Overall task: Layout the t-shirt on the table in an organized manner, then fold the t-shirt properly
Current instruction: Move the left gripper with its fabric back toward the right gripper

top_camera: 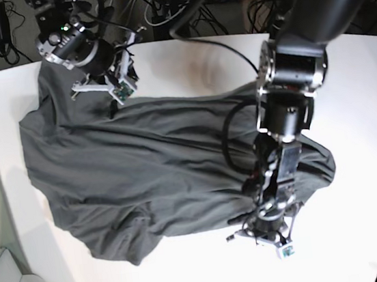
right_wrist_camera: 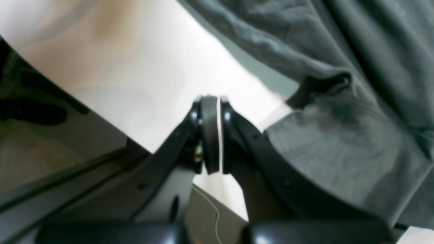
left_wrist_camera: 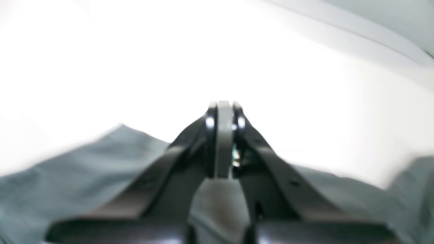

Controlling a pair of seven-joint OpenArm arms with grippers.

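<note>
A dark charcoal-grey, short-sleeved soft fabric t-shirt (top_camera: 150,166) lies spread but rumpled across the large white smooth-topped table (top_camera: 368,91) with rounded corners, seen from the base camera; long creases run through the cloth from the far left corner toward the near right, and its edges are uneven, one lobe bulging at the near right and another sagging toward the near left edge of the table.

The left arm — the one on the right of the base view — reaches down over the near right part of the shirt, its black left tool (top_camera: 268,231) low at the cloth's near edge, close over bare white table; in the left wrist view the left tool (left_wrist_camera: 223,112) has its two black fingers (left_wrist_camera: 210,117) pressed together on their grey pad, nothing seen between them, with grey fabric (left_wrist_camera: 67,176) beneath and behind and bright table beyond.

The right arm — on the left of the base view — sits at the far left corner, its right tool (top_camera: 111,99) over the shirt's far edge; the right wrist view shows the right tool (right_wrist_camera: 210,108) likewise closed, fingers (right_wrist_camera: 195,115) together with no cloth caught in them, a folded, hemmed piece of the shirt (right_wrist_camera: 339,152) just beside it on the right and white table showing to the left; whether either tool touches the fabric cannot be told.

Dark cables and equipment (top_camera: 179,4) crowd the space beyond the table's far edge.
</note>
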